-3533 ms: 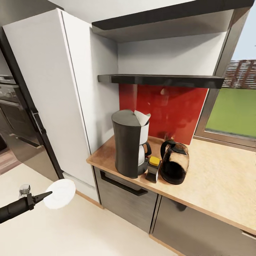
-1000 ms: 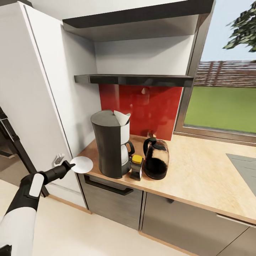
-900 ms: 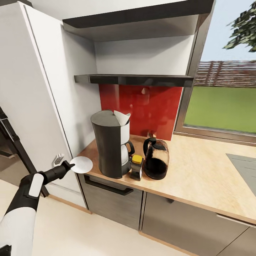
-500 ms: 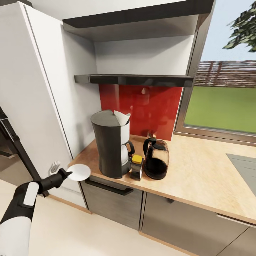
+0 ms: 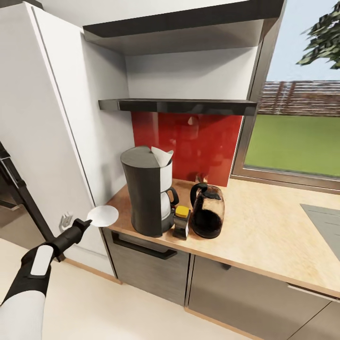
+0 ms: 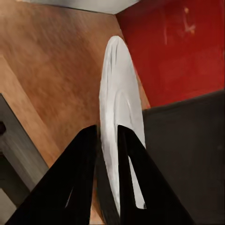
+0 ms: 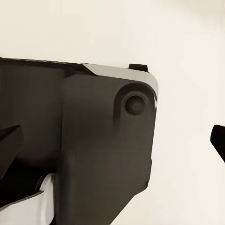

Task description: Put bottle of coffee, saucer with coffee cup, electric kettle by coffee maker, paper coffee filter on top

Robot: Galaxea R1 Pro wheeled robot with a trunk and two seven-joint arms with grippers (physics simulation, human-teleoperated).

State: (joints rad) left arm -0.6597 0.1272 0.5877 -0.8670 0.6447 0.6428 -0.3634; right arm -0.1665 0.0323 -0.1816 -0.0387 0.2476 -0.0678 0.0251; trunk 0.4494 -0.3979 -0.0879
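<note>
Our left arm reaches forward and up from the lower left, its left gripper (image 5: 88,221) with jaws pinching the rim of the saucer (image 5: 103,216), held roughly level over the countertop's (image 5: 264,226) left corner, just beside the coffee maker (image 5: 147,191). We cannot tell how the right jaws stand.
</note>
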